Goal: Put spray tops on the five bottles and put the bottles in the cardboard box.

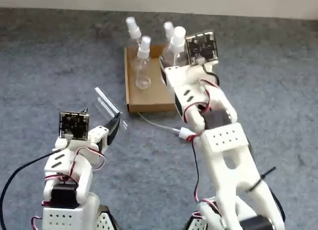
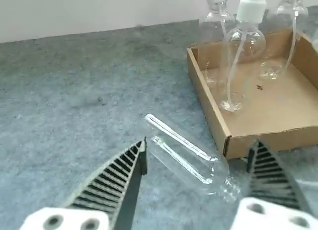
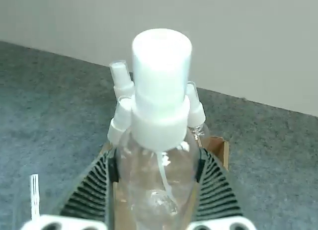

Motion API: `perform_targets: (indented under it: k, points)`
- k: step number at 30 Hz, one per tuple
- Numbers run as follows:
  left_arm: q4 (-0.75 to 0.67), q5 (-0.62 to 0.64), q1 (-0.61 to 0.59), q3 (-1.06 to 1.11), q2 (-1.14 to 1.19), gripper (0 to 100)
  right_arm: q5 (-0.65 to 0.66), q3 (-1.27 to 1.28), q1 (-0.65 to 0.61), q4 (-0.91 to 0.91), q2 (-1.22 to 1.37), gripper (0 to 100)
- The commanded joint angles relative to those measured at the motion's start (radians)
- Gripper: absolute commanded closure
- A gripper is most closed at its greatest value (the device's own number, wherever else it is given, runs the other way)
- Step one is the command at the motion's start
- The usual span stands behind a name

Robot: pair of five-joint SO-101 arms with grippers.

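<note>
- Plastic of the bottles is thin and clear and they look empty, so I judge them light, a little springy when squeezed, and slick on the walls
- One capped bottle (image 3: 159,155) is pinched by the right gripper (image 3: 156,165) around its round body, below the white spray top (image 3: 161,76), and is held upright over the far end of the cardboard box (image 1: 130,91)
- A second bottle (image 1: 143,66) with its top on stands inside the box; two others (image 1: 132,31) (image 1: 169,30) stand at the far edge, inside or just behind I cannot tell
- The lying bottle (image 2: 189,158) has no top and rests on its side on the table (image 1: 49,66), just beside the box's near corner, with the left gripper (image 2: 198,150) spread wide, one jaw on either side
- A loose top (image 1: 184,133) with a thin tube lies on the table near the right arm
- Being round, the lying bottle would likely roll; a modest squeeze across mid-body seems best, leaving the neck free
</note>
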Motion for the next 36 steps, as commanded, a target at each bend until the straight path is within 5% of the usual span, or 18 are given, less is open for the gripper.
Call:
perform_targets:
  k: [1, 36]
  points:
    - [-0.021, 0.017, -0.016, -0.004, -0.007, 73, 0.015, -0.059, 0.013, -0.133, 0.045, 99.4]
    - [-0.023, 0.017, -0.010, 0.008, -0.007, 73, 0.014, -0.041, 0.068, -0.438, 0.521, 99.4]
